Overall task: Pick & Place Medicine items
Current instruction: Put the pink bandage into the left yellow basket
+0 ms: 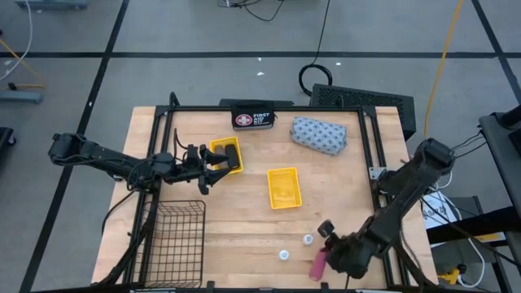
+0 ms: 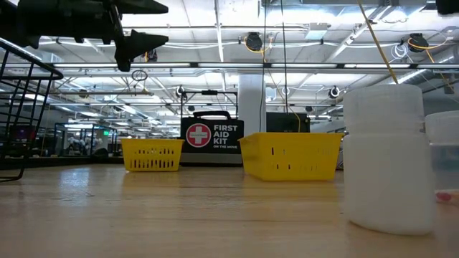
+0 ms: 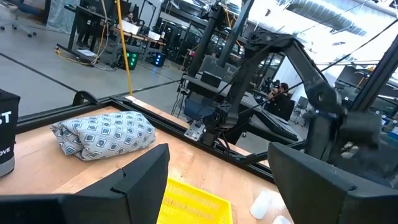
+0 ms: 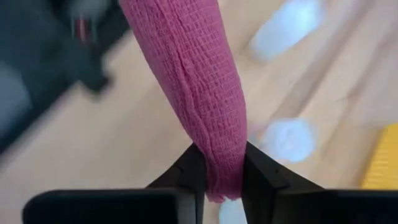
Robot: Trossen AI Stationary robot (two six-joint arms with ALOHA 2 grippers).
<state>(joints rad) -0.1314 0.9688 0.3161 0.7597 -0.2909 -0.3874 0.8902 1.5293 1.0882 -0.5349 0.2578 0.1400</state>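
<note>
High view. The right gripper (image 1: 326,262) was at the table's near right edge, closed on the pink bar (image 1: 318,264), which lay low over the wood. Two white containers (image 1: 308,239) stood just beside it, toward the middle. The pouch (image 1: 319,135) rested at the far side, next to the case (image 1: 251,119). One yellow tray (image 1: 283,187) sat mid-table; a second tray (image 1: 227,155) sat to its left, with the left gripper (image 1: 213,165) hovering over its near edge. A wire basket (image 1: 176,236) occupied the near left corner, probably the destination, though this cannot be confirmed.

Low view. A container (image 2: 388,159) stood close to the lens. Both trays and the case stood further back. The left gripper (image 2: 133,44) hung well above the table, touching nothing.

Left wrist view. The left fingers (image 3: 140,180) were spread wide with nothing between them. Beyond them lay the pouch (image 3: 104,133), a tray (image 3: 194,205) and the right arm (image 3: 311,87). The wide setting suits a bulky target such as the pouch.

Right wrist view. The right fingertips (image 4: 189,168) pinched the bar (image 4: 199,87) at one end, set narrow. Such an end grip leaves most of the bar unsupported, so it may swing during transport. Containers (image 4: 289,138) showed blurred behind it.
</note>
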